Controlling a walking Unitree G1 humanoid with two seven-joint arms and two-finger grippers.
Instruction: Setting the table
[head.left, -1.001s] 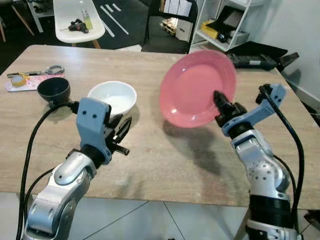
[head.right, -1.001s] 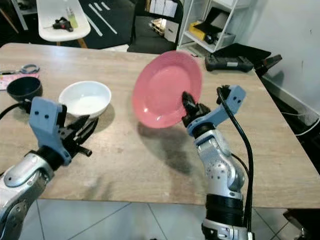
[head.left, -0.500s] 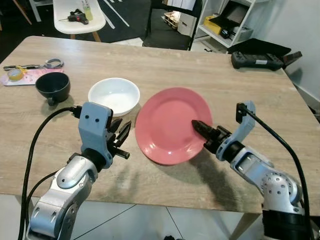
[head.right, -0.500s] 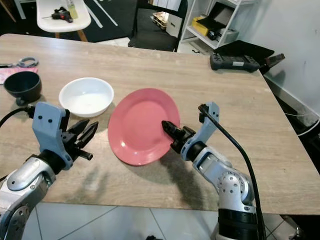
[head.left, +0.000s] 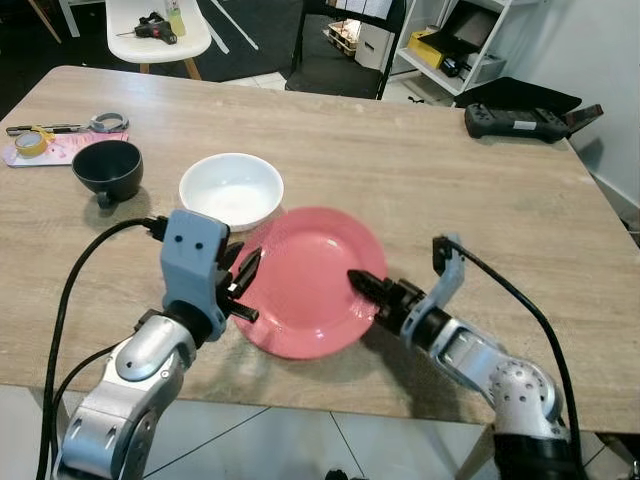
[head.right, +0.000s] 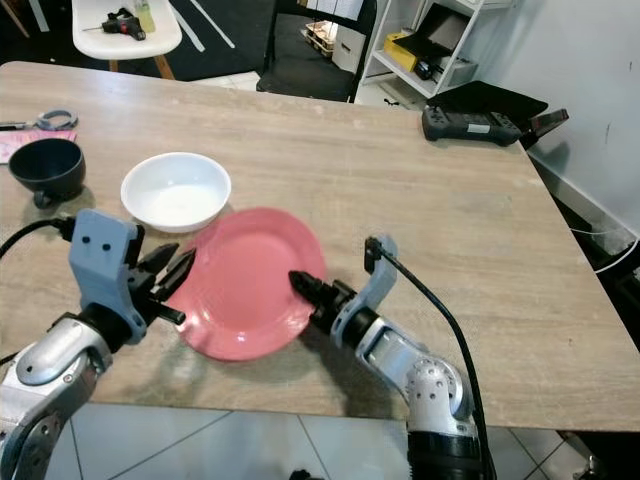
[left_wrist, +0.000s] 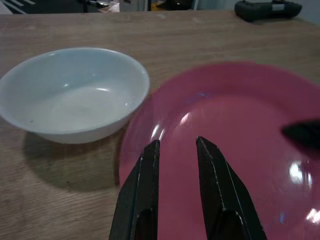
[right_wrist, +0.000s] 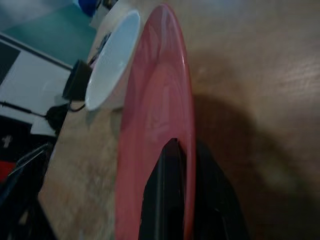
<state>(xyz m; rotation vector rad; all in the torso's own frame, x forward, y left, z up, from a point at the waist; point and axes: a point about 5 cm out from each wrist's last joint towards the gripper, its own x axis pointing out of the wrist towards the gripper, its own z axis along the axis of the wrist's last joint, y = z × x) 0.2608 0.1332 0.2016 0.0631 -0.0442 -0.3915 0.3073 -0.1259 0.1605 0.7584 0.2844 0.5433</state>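
A pink plate (head.left: 305, 295) lies almost flat, low at the wooden table's (head.left: 480, 200) front edge; whether it touches the top I cannot tell. My right gripper (head.left: 365, 285) is shut on its right rim, and in the right wrist view the fingers (right_wrist: 167, 175) pinch the plate (right_wrist: 155, 115) edge. My left gripper (head.left: 245, 285) is open at the plate's left rim, its fingers (left_wrist: 147, 175) a little apart over the plate (left_wrist: 240, 140), holding nothing. A white bowl (head.left: 231, 190) stands just behind the plate, close to its rim.
A black cup (head.left: 108, 170) stands left of the bowl. Tape and scissors (head.left: 60, 140) lie on a pink mat at the far left. A black controller (head.left: 520, 120) sits at the far right corner. A white chair (head.left: 160, 30) and a black chair (head.left: 340, 50) stand beyond the table.
My right gripper has brought the plate down from a steep tilt in the air to nearly flat, and leftward, beside the bowl and the left gripper. The left arm has barely moved.
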